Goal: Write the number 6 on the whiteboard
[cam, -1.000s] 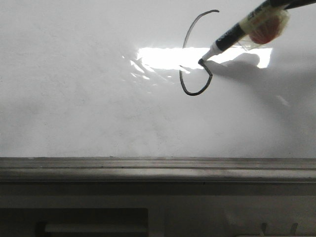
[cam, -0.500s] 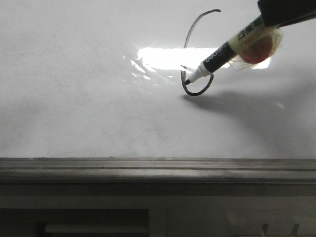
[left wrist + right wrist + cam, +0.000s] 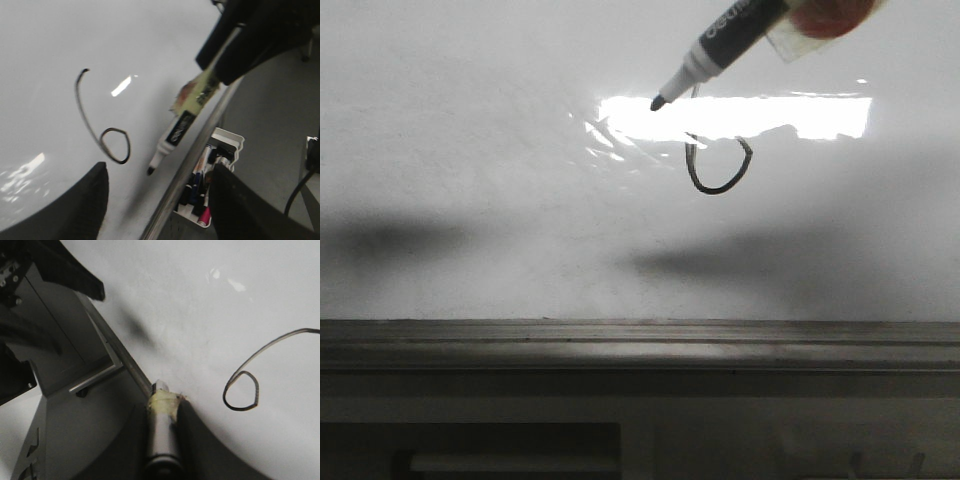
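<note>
One drawn figure sits on the whiteboard point(image 3: 470, 200): the number 6 point(image 3: 718, 168), with its small closed loop just below the bright strip of reflected light and its long stem rising from there. We see the loop closed in both wrist views, so we judge the writing done. The marker point(image 3: 720, 45) hangs with its black tip clear of the board, up and to the left of the loop; from that gap, and from the shadow lying well apart from the tip, we judge it is lifted off so as not to smear the line. Our right gripper point(image 3: 162, 412) has its fingers clamped on the marker's taped barrel, which keeps the pen at a steady slant. Our left gripper point(image 3: 157, 200) holds nothing, its dark fingers point(image 3: 85, 205) spread wide apart. In the front view the glare and the marker hide most of the stem, and the right gripper is cut off at the top edge. Beside the board's edge, a small tray of pens point(image 3: 207, 190) is too blurred to sort out.
</note>
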{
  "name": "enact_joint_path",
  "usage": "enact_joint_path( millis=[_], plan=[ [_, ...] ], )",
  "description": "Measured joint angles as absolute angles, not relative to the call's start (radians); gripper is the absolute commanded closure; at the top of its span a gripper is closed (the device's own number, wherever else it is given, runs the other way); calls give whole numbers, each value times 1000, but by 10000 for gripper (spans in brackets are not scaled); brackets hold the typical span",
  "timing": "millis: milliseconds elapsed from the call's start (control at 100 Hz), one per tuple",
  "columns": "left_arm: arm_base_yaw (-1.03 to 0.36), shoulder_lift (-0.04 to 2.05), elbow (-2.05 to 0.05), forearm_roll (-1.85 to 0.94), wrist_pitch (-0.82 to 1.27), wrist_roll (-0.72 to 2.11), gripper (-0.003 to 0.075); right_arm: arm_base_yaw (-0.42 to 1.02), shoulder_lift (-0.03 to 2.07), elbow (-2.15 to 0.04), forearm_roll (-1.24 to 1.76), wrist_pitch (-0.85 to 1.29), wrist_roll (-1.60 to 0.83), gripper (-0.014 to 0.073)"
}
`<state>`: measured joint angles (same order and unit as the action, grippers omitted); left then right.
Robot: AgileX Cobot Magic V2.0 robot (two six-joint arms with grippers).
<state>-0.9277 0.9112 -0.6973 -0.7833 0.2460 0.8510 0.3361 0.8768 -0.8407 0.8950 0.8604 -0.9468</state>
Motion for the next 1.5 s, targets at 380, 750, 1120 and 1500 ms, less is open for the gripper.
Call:
enact_joint_path(
  millis=[380, 750, 1120, 1500],
  plan=[
    [-1073, 1122, -806, -697, 156, 857, 359, 336, 915, -933, 870, 1009, -927, 638],
    [-1073, 1153, -811, -691, 144, 858, 571, 336, 915, -937, 869, 1034, -926, 638],
    [-1079, 1156, -811, -671, 163, 879, 741, 336, 917, -937, 870, 1033, -917, 400],
    [-1004, 1093, -797, -695, 131, 789, 741, 263, 853, -937, 800, 973, -864, 126]
  ],
)
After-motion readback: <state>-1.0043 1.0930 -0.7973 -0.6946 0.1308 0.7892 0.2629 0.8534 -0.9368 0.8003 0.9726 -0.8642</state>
